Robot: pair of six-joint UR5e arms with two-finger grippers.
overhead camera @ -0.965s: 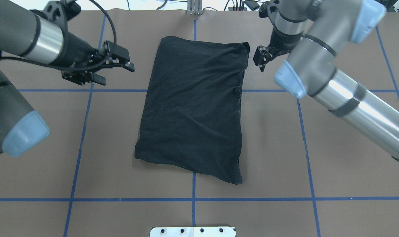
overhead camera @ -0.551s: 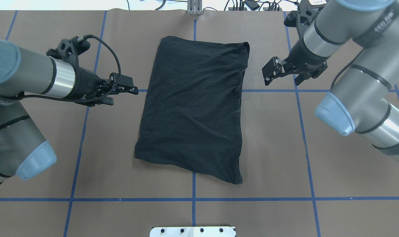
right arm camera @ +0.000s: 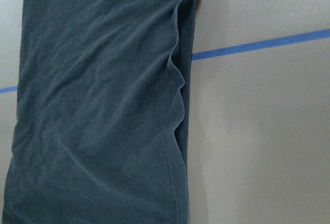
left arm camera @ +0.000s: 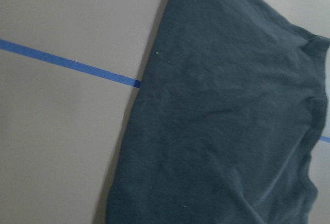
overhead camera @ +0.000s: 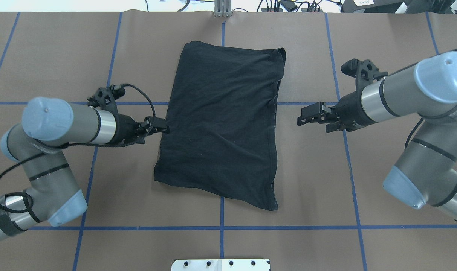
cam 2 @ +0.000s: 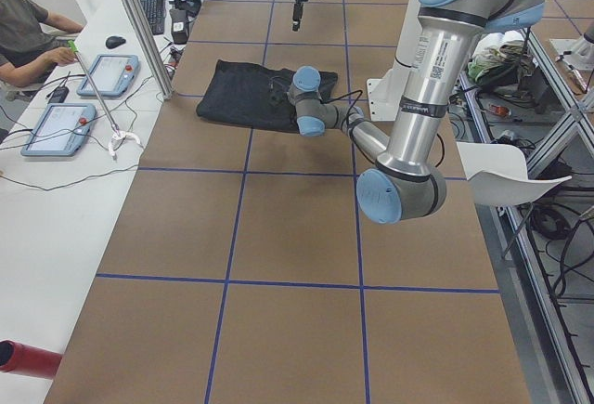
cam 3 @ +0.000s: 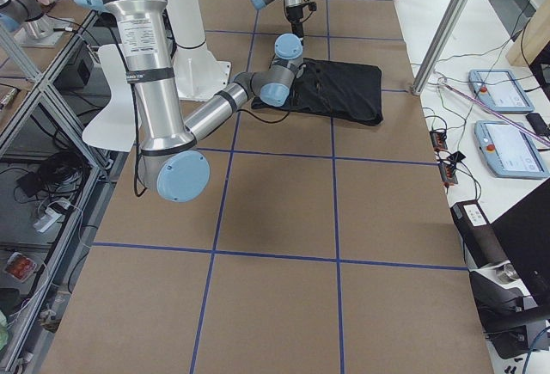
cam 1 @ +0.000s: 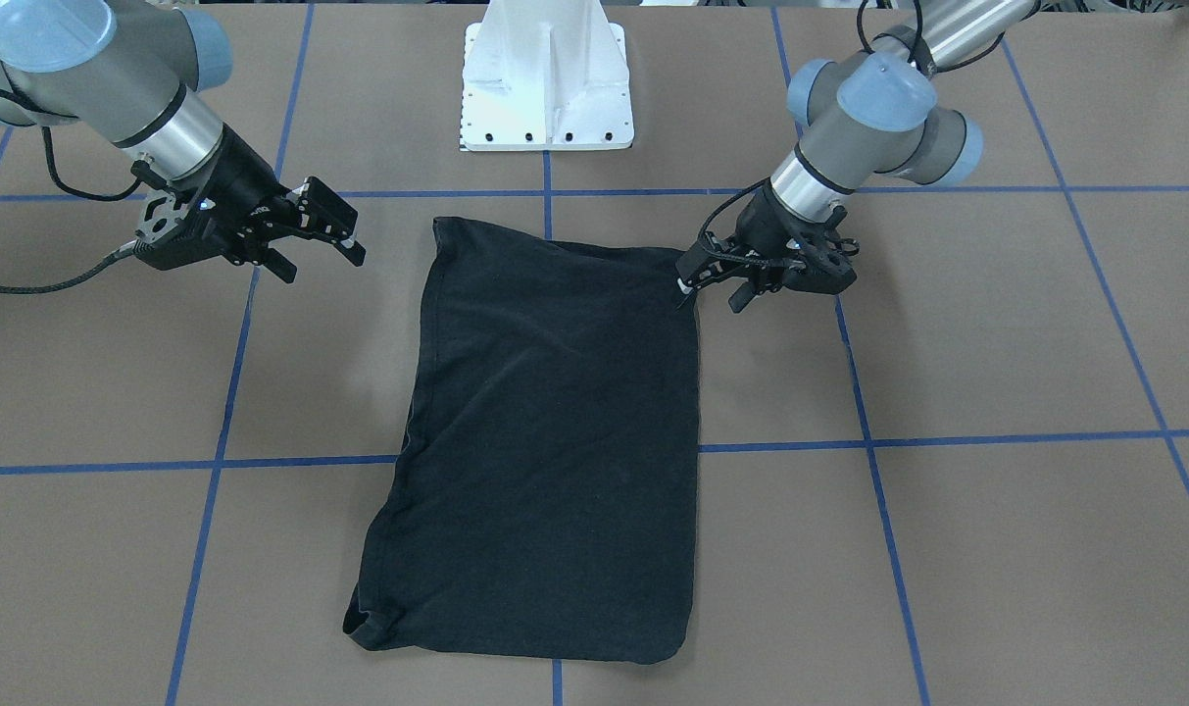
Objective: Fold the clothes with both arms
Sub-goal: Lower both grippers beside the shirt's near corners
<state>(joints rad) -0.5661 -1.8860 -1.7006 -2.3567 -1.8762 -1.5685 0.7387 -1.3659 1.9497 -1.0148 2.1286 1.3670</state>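
Observation:
The clothes are one black T-shirt (overhead camera: pixel 220 124), folded into a rough rectangle and lying flat mid-table, plain side up (cam 1: pixel 545 441). My left gripper (overhead camera: pixel 163 130) hangs at the shirt's left edge, fingers apart and holding nothing; the front-facing view puts this left gripper (cam 1: pixel 712 287) at the corner nearest the robot. My right gripper (overhead camera: pixel 303 116) stands open a short way off the shirt's right edge, with brown table between them (cam 1: pixel 324 263). The left wrist view shows most of the shirt, and so does the right wrist view; neither shows any fingers.
Blue tape lines (overhead camera: pixel 220 227) divide the brown table cover into squares. The white pedestal base (cam 1: pixel 545 88) stands at the robot's side. Past the far edge a person (cam 2: pixel 28 32) sits at a white desk with tablets (cam 2: pixel 56 130), beside an aluminium post (cam 2: pixel 139 28).
The left arm has swung down and the right one toward the robot. The left gripper has closed in on the shirt's left edge; the right has slid along the right side, still clear. The shirt has not moved.

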